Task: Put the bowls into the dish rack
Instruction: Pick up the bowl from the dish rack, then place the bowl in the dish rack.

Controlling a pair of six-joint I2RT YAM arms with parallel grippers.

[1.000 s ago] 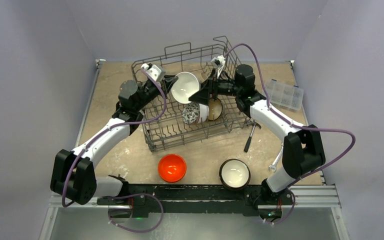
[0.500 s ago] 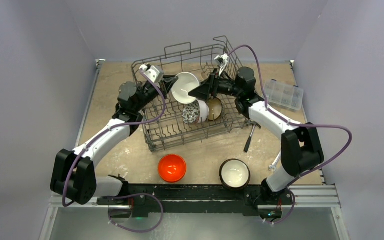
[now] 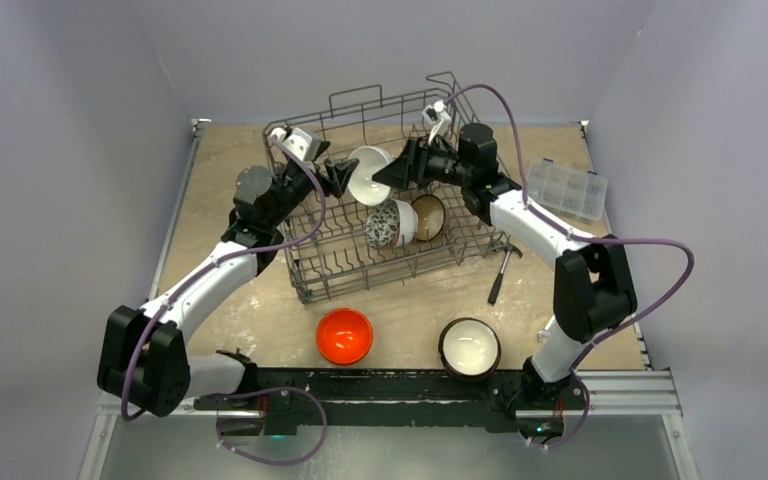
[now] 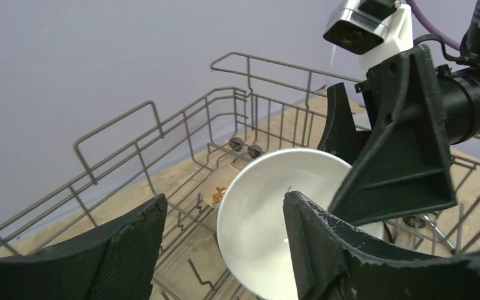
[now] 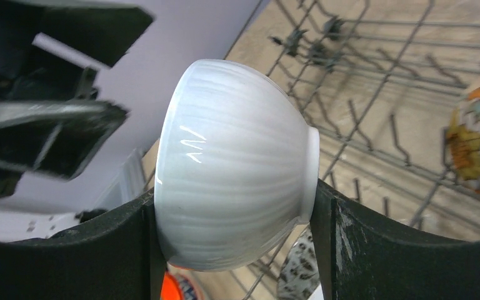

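Over the dark wire dish rack (image 3: 340,262) (image 4: 181,125) (image 5: 362,119) a white bowl (image 3: 367,176) (image 4: 265,219) (image 5: 237,162) hangs on its side. My right gripper (image 3: 386,174) (image 5: 234,194) is shut on it, one finger at the rim, the other at the foot. My left gripper (image 3: 344,178) (image 4: 225,206) stands open around the bowl's rim, with a gap at its left finger. Inside the rack lie a dark-patterned bowl (image 3: 388,224) and a brown bowl (image 3: 428,216). An orange bowl (image 3: 345,335) and a dark bowl with a cream inside (image 3: 469,347) sit on the table in front.
A hammer (image 3: 500,271) lies right of the rack, with a wrench (image 3: 550,322) nearer the right arm's base. A clear compartment box (image 3: 568,188) sits at the far right. The rack's raised handle loops (image 3: 360,98) stand behind both grippers.
My left gripper has opened and let go of the white bowl. My right gripper has closed in on the bowl and now holds it; the right wrist shifted slightly toward the back.
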